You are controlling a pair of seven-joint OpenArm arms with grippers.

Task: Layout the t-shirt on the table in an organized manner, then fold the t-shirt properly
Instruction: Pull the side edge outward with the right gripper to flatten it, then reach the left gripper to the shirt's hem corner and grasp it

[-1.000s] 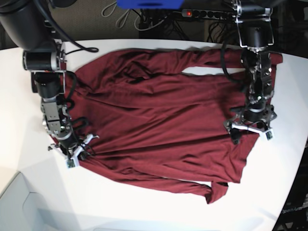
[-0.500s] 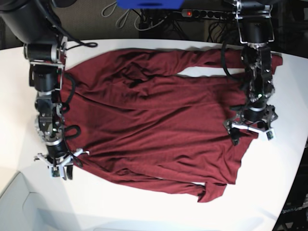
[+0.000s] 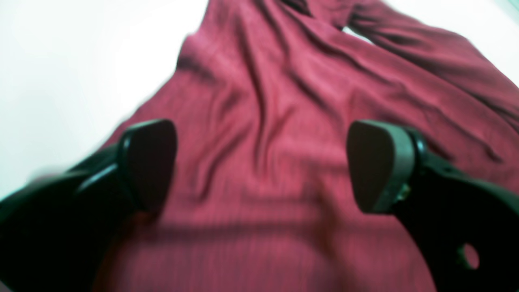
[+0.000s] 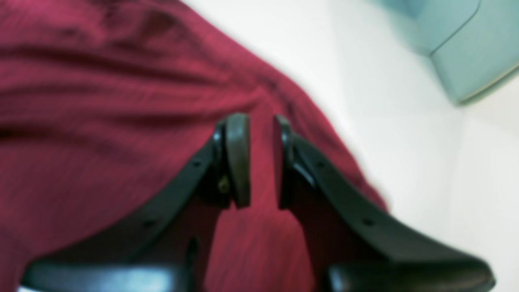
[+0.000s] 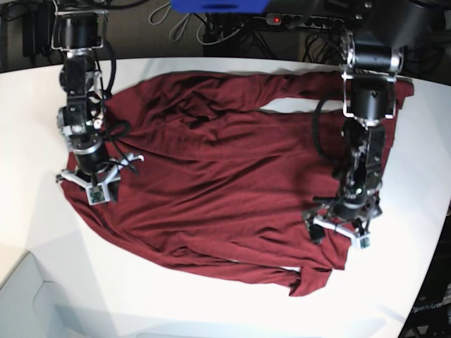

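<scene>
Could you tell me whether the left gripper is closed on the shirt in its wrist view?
No, the left gripper stands wide open above the shirt, with nothing between its fingers.

Base view bright, evenly lit, sharp; glare on white table [image 5: 211, 310], background at top dark. Both wrist views soft, blurred; near fingers [image 3: 150, 162] out of focus, table washed out.

Beyond the far edge of the bench [image 5: 211, 310] a black power strip [image 5: 299, 21] lies on the dark floor, a small red light glowing at its left end. Left of it sits a blue object [image 5: 218, 5], cut off by the picture's top edge. Loops of pale cable [image 5: 173, 17] and dark cords [image 5: 246, 42] trail around them. In the right wrist view a pale teal-grey surface [image 4: 466, 44] shows past the bench's edge, too blurred to identify.
</scene>
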